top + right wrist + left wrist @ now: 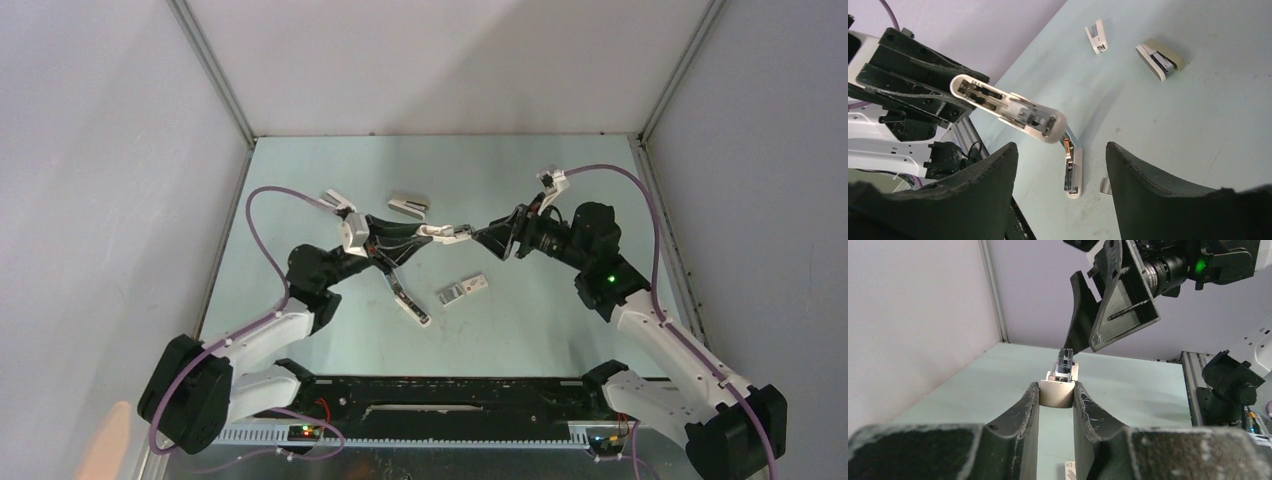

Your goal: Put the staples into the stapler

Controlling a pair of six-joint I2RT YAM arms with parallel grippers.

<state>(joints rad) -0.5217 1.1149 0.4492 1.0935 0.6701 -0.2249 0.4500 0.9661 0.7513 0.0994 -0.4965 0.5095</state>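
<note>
My left gripper (408,236) is shut on the slim pale stapler (443,233) and holds it above the table. In the left wrist view the fingers (1030,405) clamp its white end (1057,394). The stapler is swung open: its upper channel (1008,106) points at the right gripper, and another open stapler lies below on the table (408,298). My right gripper (482,236) is open and empty just off the stapler's tip, with its fingers (998,170) wide apart. The staples box (463,290), white with a grey tray, lies on the table below.
A beige wedge stapler (408,205) and a small white one (335,200) lie at the back left; both also show in the right wrist view, the beige (1160,59) and the white (1096,36). Side walls close in the mint table (560,320).
</note>
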